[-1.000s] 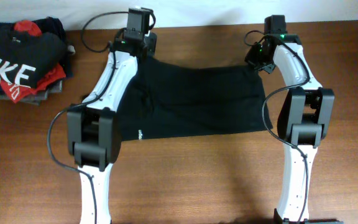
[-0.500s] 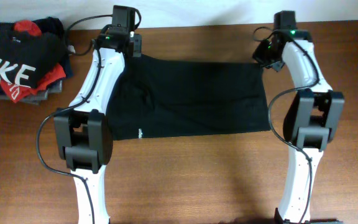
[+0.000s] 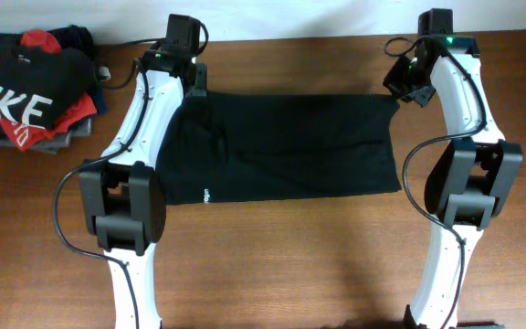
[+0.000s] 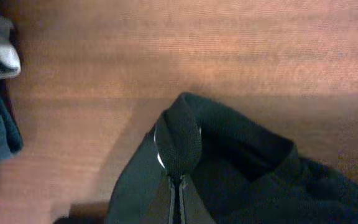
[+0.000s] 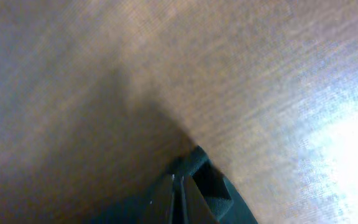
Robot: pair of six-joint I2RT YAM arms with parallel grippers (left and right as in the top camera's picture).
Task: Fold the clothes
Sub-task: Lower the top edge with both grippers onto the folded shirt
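**Overhead view, near to far.** Nearest the arm bases, the counter (image 3: 272,265) is bare wood. Beyond it the black T-shirt (image 3: 281,146) is one wide band, its far edge held up off the counter. Its near hem is straight, and a small white logo (image 3: 205,194) sits near its near-left corner.

**Hands.** At the shirt's far edge, the left hand (image 3: 190,84) is clamped on the far-left corner. The right hand (image 3: 402,90) is clamped on the far-right corner. Each wrist view shows fingers pinched together on a small fold of black fabric, with wood beyond.

**Change over the last second.**
- The two hands have drawn apart, the left one toward the left and the right one toward the right.
- The shirt's far-right corner has travelled outward with the right hand.
- The far edge, slack before, now runs nearly straight between the hands, and the band is wider.

This reads as a tensioning step. The cloth is apparently being pulled smooth so that the next fold can be laid cleanly, and the folding itself looks only partly done.

**Count.**
- T-shirt on the counter: one
- Logo: one
- Arms: two, the left arm (image 3: 144,114) and the right arm (image 3: 464,96)
- Hands: two
- Pile of clothes (image 3: 35,91): one, at the far left, well apart from the shirt. A black top with large white letters lies on it, over red, grey and dark pieces. The number of garments in the pile cannot be told.
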